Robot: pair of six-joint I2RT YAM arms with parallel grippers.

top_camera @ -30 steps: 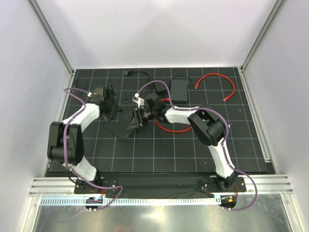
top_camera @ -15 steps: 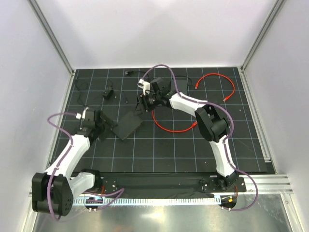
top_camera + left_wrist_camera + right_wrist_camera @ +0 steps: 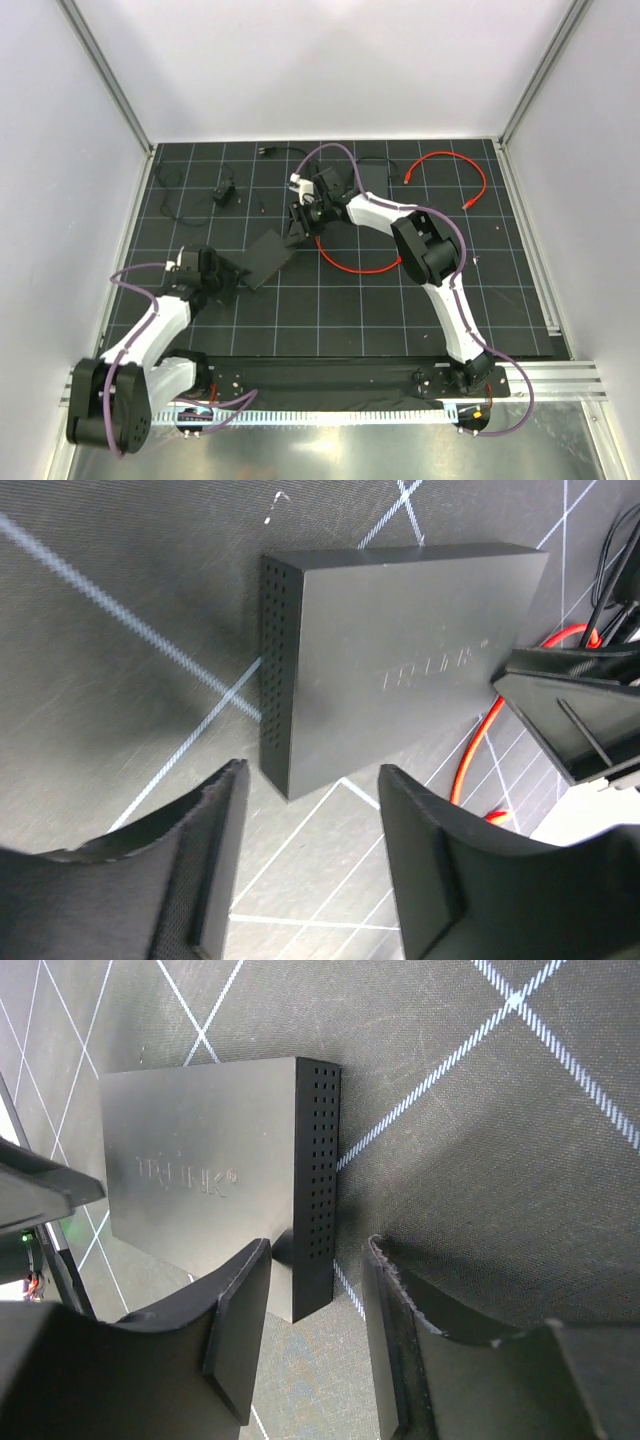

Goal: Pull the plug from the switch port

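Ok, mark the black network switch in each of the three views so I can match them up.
Top external: the switch lies left of centre, turned at an angle to the grid.
Left wrist: the switch fills the upper centre, vented side facing left.
Right wrist: the switch sits left of centre, vented side facing right.
Shared landmark: the white-gridded black mat under it.

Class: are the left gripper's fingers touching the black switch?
Cannot tell. In the left wrist view a corner of the switch sits just beyond the open left gripper fingers; neither gap nor contact shows plainly.
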